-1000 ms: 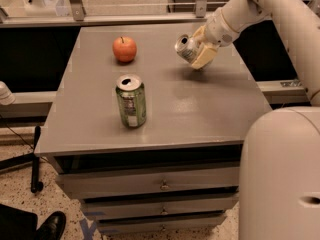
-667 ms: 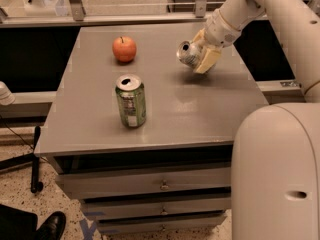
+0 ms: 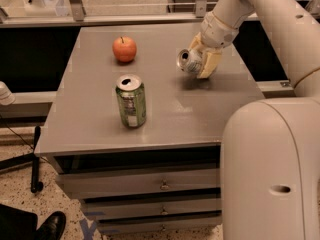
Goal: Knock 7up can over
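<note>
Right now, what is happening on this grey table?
The gripper, at the back right of the table, holds the 7up can tilted, its silver top facing left. A green can stands upright nearer the front and an apple sits at the back left, both untouched.

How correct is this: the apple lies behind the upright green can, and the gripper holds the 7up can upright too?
One thing is wrong. In the camera view the gripper, at the table's right side, holds the 7up can tilted, not upright. The apple and the upright green can are as you say.
</note>
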Robot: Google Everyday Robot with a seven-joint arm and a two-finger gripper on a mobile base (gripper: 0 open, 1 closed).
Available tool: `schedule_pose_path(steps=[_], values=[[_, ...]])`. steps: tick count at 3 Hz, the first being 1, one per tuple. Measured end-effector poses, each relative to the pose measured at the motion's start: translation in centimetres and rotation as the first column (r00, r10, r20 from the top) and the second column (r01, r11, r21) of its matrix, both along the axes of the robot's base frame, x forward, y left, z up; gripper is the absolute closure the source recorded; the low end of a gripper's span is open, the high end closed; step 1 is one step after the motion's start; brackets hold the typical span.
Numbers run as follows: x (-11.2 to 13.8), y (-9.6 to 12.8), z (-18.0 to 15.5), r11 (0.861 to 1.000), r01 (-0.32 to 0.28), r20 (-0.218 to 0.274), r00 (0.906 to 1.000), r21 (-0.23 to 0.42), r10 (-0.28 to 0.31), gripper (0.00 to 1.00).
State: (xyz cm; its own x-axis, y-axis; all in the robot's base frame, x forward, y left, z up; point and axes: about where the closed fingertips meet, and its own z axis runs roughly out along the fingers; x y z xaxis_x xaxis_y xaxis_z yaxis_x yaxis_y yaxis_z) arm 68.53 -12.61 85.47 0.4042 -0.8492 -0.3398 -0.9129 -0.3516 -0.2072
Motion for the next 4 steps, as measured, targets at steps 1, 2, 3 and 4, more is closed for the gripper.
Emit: schedule_pose_path(steps=[1, 2, 3, 4], values=[[-0.5, 0.8, 0.3, 0.997, -0.061, 0.014, 0.9980, -0.036, 0.062, 0.82], [-1.1, 1.5, 0.2, 0.994, -0.098, 0.011, 0.9951, -0.051, 0.099, 0.59], [-1.8, 2.0, -0.1, 0.991, -0.120, -0.001, 0.9928, -0.057, 0.120, 0.36], [-2.4, 2.4, -0.5, 0.989, -0.132, -0.013, 0.9912, -0.060, 0.132, 0.12]])
